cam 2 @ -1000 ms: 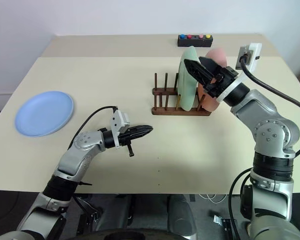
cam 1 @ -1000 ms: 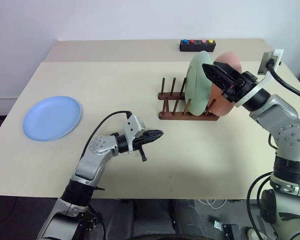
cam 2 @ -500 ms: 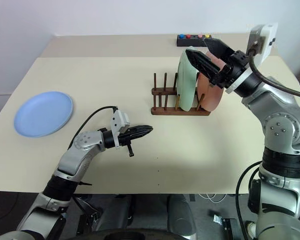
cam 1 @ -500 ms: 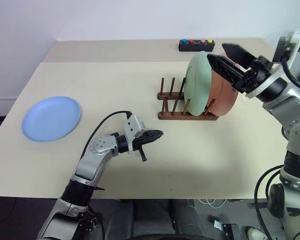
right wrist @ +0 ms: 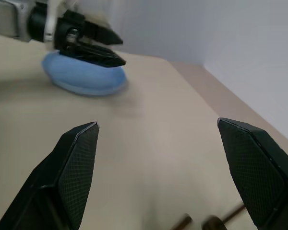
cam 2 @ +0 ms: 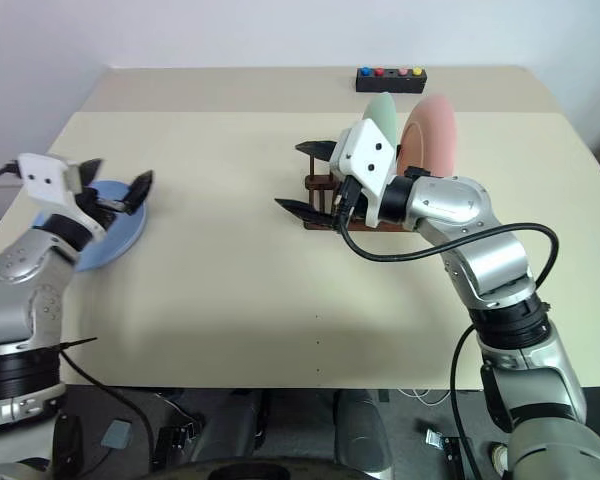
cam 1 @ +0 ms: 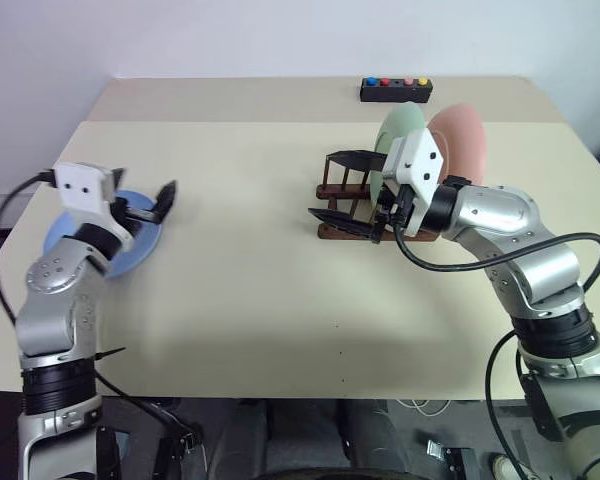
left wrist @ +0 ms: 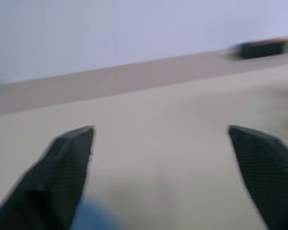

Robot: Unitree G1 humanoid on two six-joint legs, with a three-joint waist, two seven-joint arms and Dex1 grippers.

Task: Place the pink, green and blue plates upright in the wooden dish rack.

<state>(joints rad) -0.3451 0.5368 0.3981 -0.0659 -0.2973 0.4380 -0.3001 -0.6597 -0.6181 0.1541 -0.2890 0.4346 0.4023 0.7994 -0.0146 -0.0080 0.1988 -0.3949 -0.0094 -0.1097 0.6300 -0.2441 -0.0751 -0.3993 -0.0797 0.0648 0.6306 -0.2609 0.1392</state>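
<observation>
The blue plate (cam 1: 130, 250) lies flat at the table's left edge, and it appears again in the right wrist view (right wrist: 84, 79). My left gripper (cam 1: 142, 190) hovers over it with its fingers (left wrist: 69, 163) wide open and nothing between them. The green plate (cam 1: 402, 125) and the pink plate (cam 1: 462, 140) stand upright in the wooden dish rack (cam 2: 318, 188), the pink one to the right of the green. My right gripper (cam 1: 321, 185) is open and empty above the rack's left part, pointing left across the table, partly hiding the rack's pegs.
A small black box with coloured buttons (cam 1: 395, 90) sits at the table's far edge behind the rack. Bare tabletop (cam 1: 250, 270) stretches between the blue plate and the rack. The rack's left slots hold nothing.
My left arm swung left from the table's middle to the blue plate, and its gripper went from shut to open. My right gripper drew off the plates and turned left, above the rack.
</observation>
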